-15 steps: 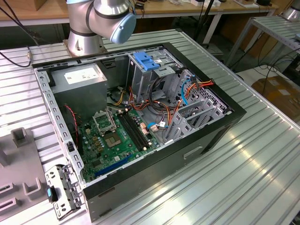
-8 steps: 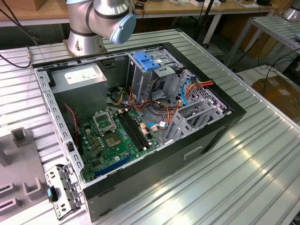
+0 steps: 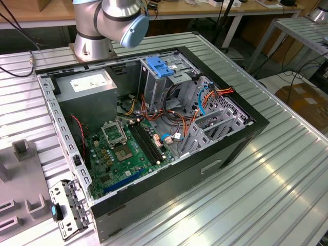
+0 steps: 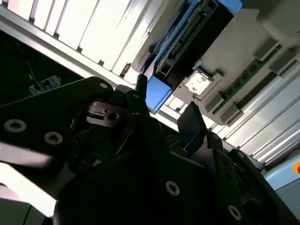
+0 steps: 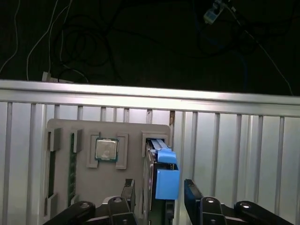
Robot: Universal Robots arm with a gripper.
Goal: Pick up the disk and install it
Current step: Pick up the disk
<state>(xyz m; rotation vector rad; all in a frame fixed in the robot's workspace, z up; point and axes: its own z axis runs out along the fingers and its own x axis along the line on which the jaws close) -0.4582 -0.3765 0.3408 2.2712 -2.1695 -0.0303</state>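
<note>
One disk [image 5: 165, 183], one processor chip [image 5: 106, 150], one computer case [image 3: 169, 197], one pincer [image 5: 160, 191]

Exterior view: bright, even overhead light. Soft shadows inside the PC case [image 3: 154, 128], mild glare on the ribbed metal table [image 3: 287, 169]. First wrist view: table edge blown out in a white glare band, bkgd beyond nearly black. Second wrist view: gripper [image 4: 166, 96] backlit, dark, near-lens bulk soft; slats overexposed.
</note>
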